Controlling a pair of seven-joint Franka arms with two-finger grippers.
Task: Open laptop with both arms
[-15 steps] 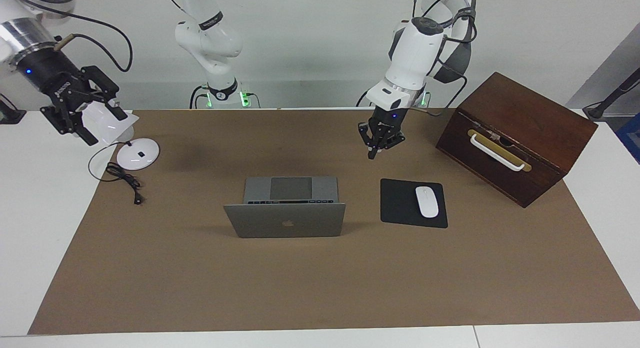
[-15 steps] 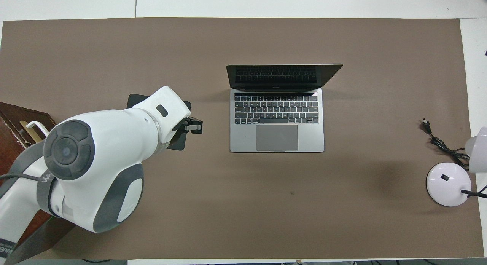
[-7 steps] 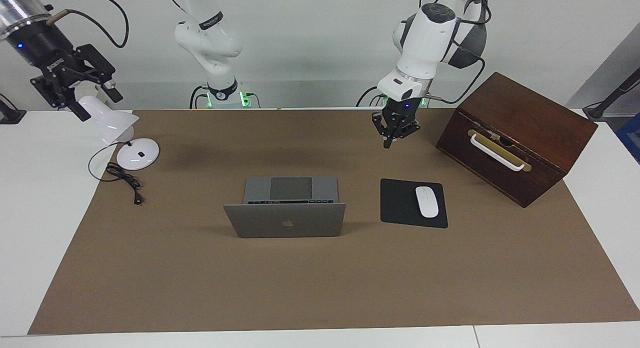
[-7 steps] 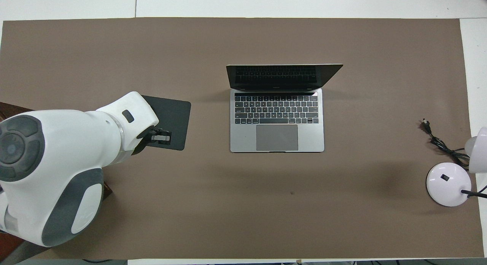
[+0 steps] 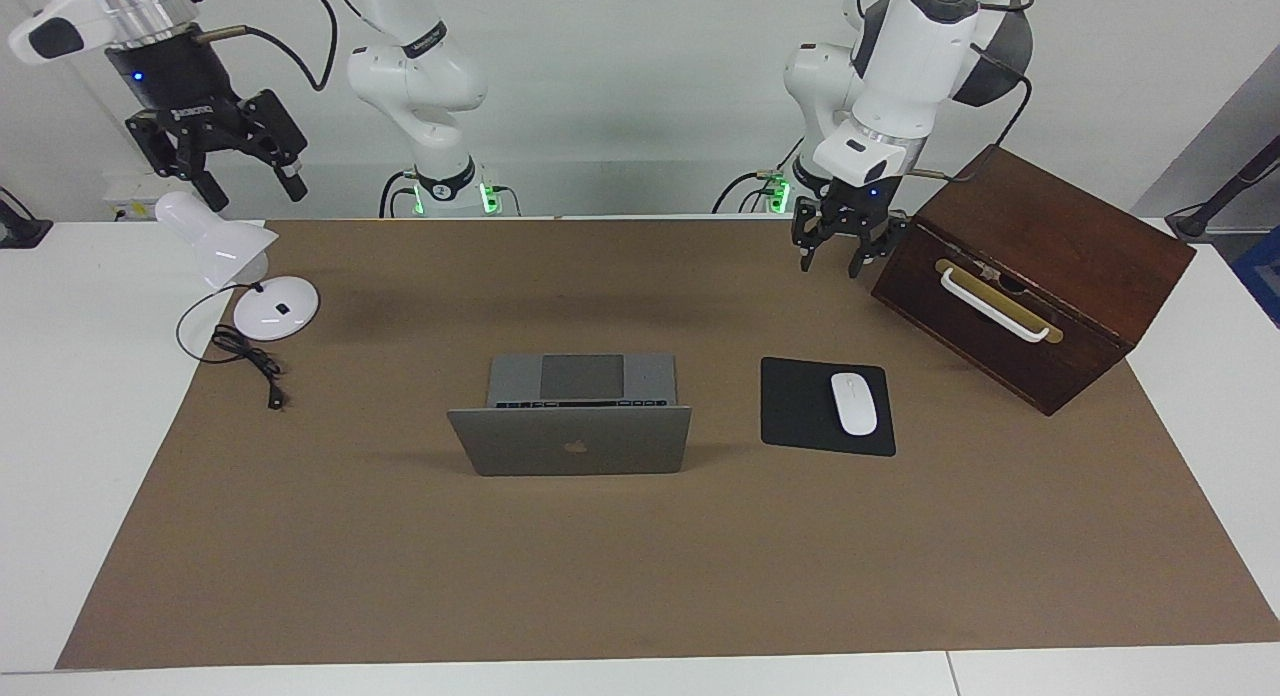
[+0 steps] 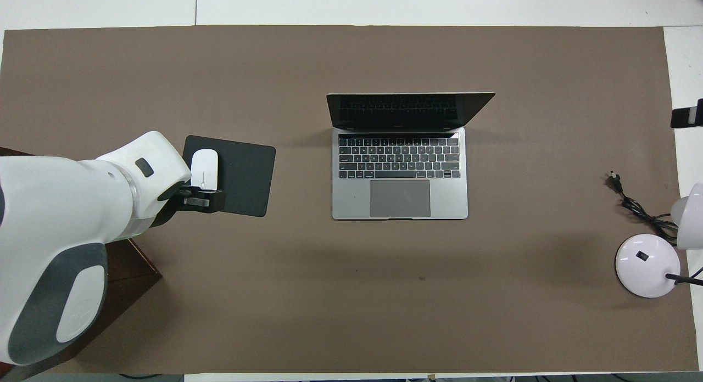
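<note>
white mouse [image 5: 853, 403] on black mouse pad [image 5: 800, 406], wooden box [image 5: 1040, 266], desk lamp [image 5: 240, 276]

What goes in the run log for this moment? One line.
laptop: open, untouched | left gripper: open, empty, raised beside wooden box | right gripper: open, empty, above desk lamp | task: appears done

Not much to read here. The laptop [image 5: 570, 438] shows an apple logo in the middle of its lid, facing the camera. Its keyboard carries key legends in the overhead view, too small to make out. The right claw's black body bears a small white brand word, illegible. A dark band on the right arm has white lettering, also unreadable.
</note>
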